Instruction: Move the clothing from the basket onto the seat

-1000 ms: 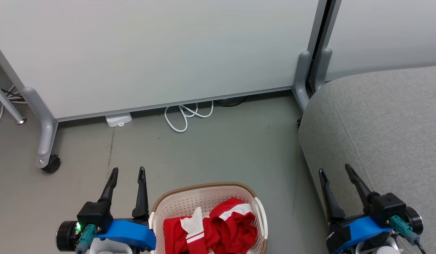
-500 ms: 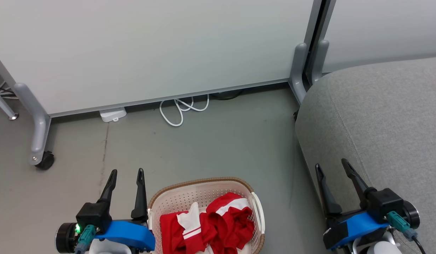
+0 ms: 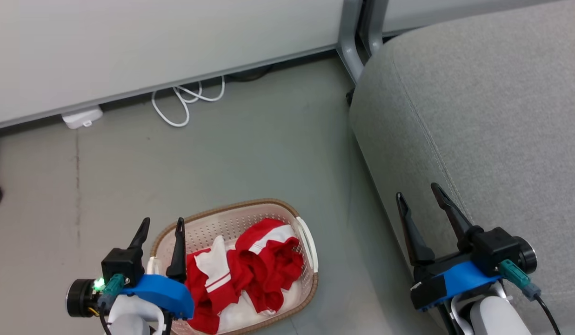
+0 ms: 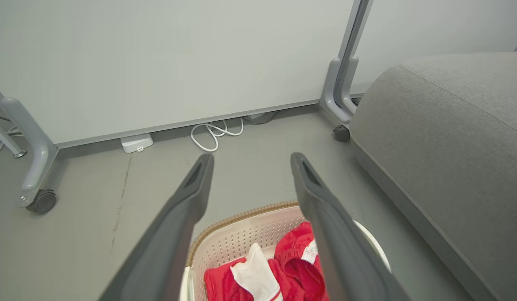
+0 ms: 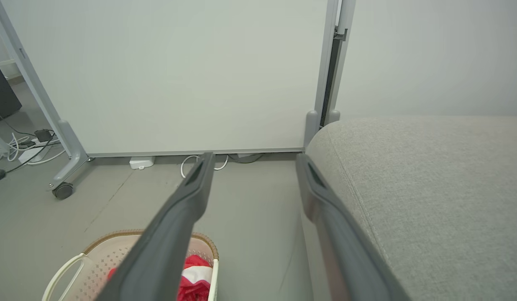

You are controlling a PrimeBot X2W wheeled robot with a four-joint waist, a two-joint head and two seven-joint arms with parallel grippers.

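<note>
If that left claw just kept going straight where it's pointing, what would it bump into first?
Likely the bare floor past the basket, before the white cable; depth is hard to judge.

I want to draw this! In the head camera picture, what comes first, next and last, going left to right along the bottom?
left gripper → red clothing in the basket → bare floor → right gripper
</note>
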